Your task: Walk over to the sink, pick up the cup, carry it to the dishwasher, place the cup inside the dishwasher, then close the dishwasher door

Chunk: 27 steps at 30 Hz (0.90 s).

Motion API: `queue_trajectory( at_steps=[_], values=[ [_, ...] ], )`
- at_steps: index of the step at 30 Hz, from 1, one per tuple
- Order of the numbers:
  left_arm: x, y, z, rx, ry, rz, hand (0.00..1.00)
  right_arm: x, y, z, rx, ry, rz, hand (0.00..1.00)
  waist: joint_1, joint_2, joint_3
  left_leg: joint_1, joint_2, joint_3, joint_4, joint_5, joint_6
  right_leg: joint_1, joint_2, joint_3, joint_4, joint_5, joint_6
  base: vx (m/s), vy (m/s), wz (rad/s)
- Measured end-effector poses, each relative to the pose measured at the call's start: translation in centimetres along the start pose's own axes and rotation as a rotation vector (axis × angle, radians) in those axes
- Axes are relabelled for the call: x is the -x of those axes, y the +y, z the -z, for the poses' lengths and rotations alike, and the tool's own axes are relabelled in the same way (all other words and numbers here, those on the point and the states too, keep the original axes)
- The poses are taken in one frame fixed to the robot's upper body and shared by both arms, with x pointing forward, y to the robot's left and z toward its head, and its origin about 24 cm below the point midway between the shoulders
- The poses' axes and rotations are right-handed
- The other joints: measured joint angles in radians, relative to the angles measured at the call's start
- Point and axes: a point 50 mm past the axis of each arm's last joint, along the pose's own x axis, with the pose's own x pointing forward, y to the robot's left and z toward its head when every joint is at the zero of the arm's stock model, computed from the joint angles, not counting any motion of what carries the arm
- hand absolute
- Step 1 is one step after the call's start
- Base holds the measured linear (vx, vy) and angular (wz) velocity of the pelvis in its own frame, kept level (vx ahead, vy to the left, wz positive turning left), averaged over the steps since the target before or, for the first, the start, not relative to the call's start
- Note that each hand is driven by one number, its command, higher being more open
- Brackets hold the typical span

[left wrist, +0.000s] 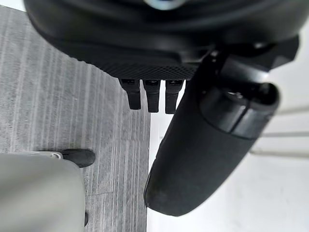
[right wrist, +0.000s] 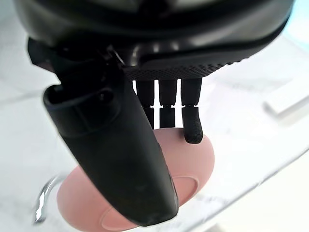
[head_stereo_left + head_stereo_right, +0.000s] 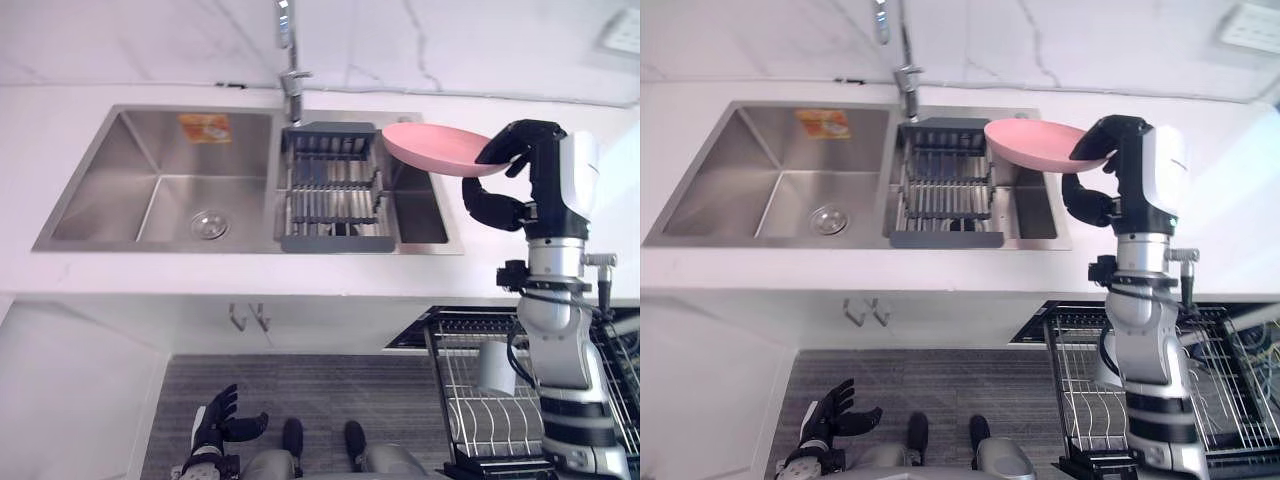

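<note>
The left hand (image 3: 215,420) hangs low, loose and empty, while above the sink's (image 3: 120,180) right end a pink plate (image 3: 435,145), not a cup, sits pinched in the right hand (image 3: 520,140), so pickup looks done, with loading the open dishwasher rack (image 3: 460,385) and shutting the door left.

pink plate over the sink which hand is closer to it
Right. The right hand holds the pink plate by its rim; the left hand hangs open low by the floor, well apart.

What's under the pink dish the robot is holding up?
Under the pink dish, held by the right hand, lies the right basin beside the dark rack. The corner directly beneath is bare.
</note>
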Motion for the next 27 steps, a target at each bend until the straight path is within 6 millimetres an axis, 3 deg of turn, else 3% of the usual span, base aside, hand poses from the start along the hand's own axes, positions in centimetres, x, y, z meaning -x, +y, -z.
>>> queue_trajectory(
  at_steps=[4, 9, 11, 13, 15, 17, 18, 21, 25, 27],
  values=[
    [0.0, -0.4, 0.2, 0.001, 0.012, 0.011, 0.9, 1.4, -1.7, 0.6, 0.046, 0.032, 0.049, 0.3, -0.041, 0.0, -0.002, -0.03, 0.024, 0.102, 0.095, -0.069, 0.009, -0.029, 0.023, 0.105, 0.015, 0.012, 0.012, 0.03, 0.041, -0.69],
    [-0.1, -1.3, 0.0, 0.017, 0.007, 0.028, 0.9, 4.4, -1.1, 1.8, 0.039, 0.171, 0.035, 0.3, -0.054, 0.0, -0.002, -0.04, 0.048, 0.232, 0.139, -0.107, 0.019, -0.081, 0.049, 0.236, 0.044, 0.03, 0.042, -0.03, 0.055, -0.88],
    [-0.2, -1.4, -0.3, 0.019, -0.004, 0.029, 0.9, 5.5, -0.6, 2.0, 0.026, 0.217, 0.011, 0.3, -0.041, -0.001, 0.002, -0.049, 0.066, 0.295, 0.168, -0.124, 0.024, -0.127, 0.022, 0.133, 0.083, 0.019, 0.05, -0.12, 0.035, -0.91],
    [-0.3, -1.5, -0.5, 0.019, -0.007, 0.031, 0.9, 6.6, -0.2, 2.1, 0.045, 0.236, -0.032, 0.3, -0.039, 0.003, 0.005, -0.06, 0.087, 0.351, 0.209, -0.149, 0.021, -0.183, -0.058, -0.075, 0.21, -0.015, 0.02, -0.11, -0.016, -0.78],
    [-0.3, -1.5, -0.5, 0.013, -0.005, 0.032, 0.9, 7.6, -0.3, 2.4, 0.067, 0.266, -0.062, 0.3, -0.041, 0.013, 0.007, -0.066, 0.11, 0.364, 0.226, -0.166, 0.013, -0.175, -0.073, -0.123, 0.291, -0.071, 0.017, -0.05, -0.124, -0.41],
    [-0.4, -1.1, -0.4, 0.001, -0.001, 0.027, 0.9, 8.1, -0.3, 2.8, 0.079, 0.284, -0.078, 0.3, -0.042, 0.017, 0.01, -0.092, 0.138, 0.377, 0.269, -0.184, -0.024, -0.161, -0.069, -0.134, 0.257, -0.115, 0.021, -0.02, -0.178, -0.34],
    [-0.4, -1.5, -0.2, -0.001, 0.013, 0.037, 0.9, 8.6, -0.5, 3.4, 0.097, 0.313, -0.089, 0.3, -0.047, 0.034, 0.007, -0.108, 0.157, 0.374, 0.274, -0.178, -0.039, -0.168, -0.05, -0.138, 0.234, -0.105, 0.015, 0.03, -0.135, -0.19],
    [-0.1, -2.1, 0.3, -0.002, 0.028, 0.059, 0.9, 9.9, 0.0, 5.5, 0.132, 0.423, -0.13, 0.3, -0.045, 0.053, -0.002, -0.122, 0.176, 0.382, 0.249, -0.151, -0.061, -0.188, -0.018, -0.124, 0.205, -0.075, 0.005, 0.08, -0.129, -0.23],
    [-0.1, -2.7, 0.2, 0.011, 0.025, 0.068, 0.9, 11.3, 0.5, 7.0, 0.152, 0.512, -0.173, 0.3, -0.043, 0.081, 0.014, -0.133, 0.181, 0.395, 0.221, -0.132, -0.058, -0.206, -0.007, -0.114, 0.182, -0.052, -0.007, 0.11, -0.038, -0.14],
    [-0.1, -3.4, -0.1, 0.03, 0.011, 0.08, 0.9, 11.7, 0.6, 7.4, 0.155, 0.541, -0.183, 0.3, -0.04, 0.107, 0.029, -0.13, 0.173, 0.395, 0.205, -0.128, -0.056, -0.206, -0.014, -0.115, 0.177, -0.052, -0.006, 0.09, 0.01, 0.02]
  ],
)
